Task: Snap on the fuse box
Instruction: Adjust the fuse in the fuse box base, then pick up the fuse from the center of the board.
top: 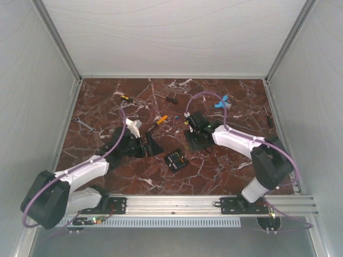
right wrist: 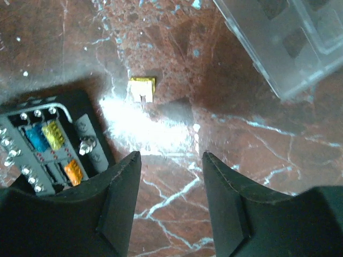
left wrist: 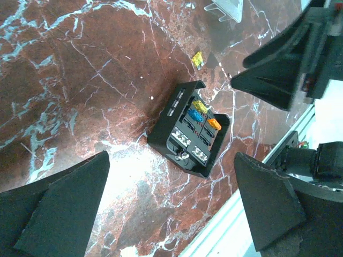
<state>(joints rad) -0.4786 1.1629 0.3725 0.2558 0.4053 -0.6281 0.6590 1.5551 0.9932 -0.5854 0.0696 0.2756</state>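
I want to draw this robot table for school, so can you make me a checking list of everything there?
Surface: red-brown marble table with white veins and glare spots.
Job's things: fuse box lies uncovered, with yellow, blue and orange fuses showing; clear lid lies apart from it, not snapped on.
Clutter: loose yellow fuse beside the box; wrench, orange-handled screwdriver and blue plastic piece farther back.
Grippers: left gripper open, holding nothing; right gripper open, holding nothing.
Cables: purple cables run along both arms.
Surroundings: white walls on three sides; metal rail at the near edge.
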